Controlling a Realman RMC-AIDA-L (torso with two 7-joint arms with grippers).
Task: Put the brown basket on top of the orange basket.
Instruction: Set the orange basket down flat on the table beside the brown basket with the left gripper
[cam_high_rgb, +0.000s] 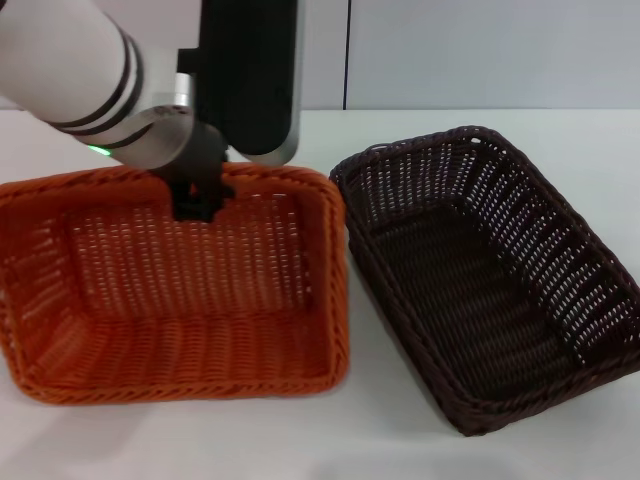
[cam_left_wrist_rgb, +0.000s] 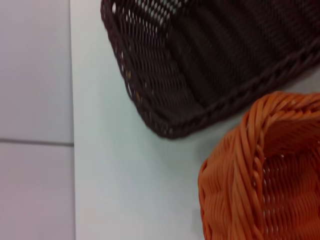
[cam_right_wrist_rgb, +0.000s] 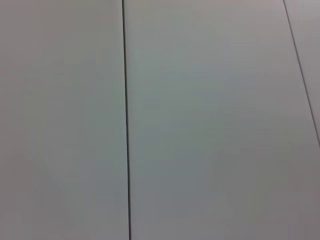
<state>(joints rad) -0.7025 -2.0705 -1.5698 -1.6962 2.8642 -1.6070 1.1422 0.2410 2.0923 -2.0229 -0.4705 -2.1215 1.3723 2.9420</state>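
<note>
The orange basket (cam_high_rgb: 180, 290) is held up over the left of the white table, tipped so that its inside faces me. My left gripper (cam_high_rgb: 197, 203) reaches down over its far rim and is shut on that rim. The brown basket (cam_high_rgb: 490, 270) sits flat on the table to the right, close beside the orange one, and nothing touches it. The left wrist view shows a corner of the brown basket (cam_left_wrist_rgb: 200, 65) and the orange basket's rim (cam_left_wrist_rgb: 260, 170) close up. My right gripper is out of view.
The white table (cam_high_rgb: 400, 440) has bare surface in front of the baskets and behind them. A pale panelled wall (cam_right_wrist_rgb: 200, 120) stands behind the table. My left arm (cam_high_rgb: 90, 70) comes in from the upper left.
</note>
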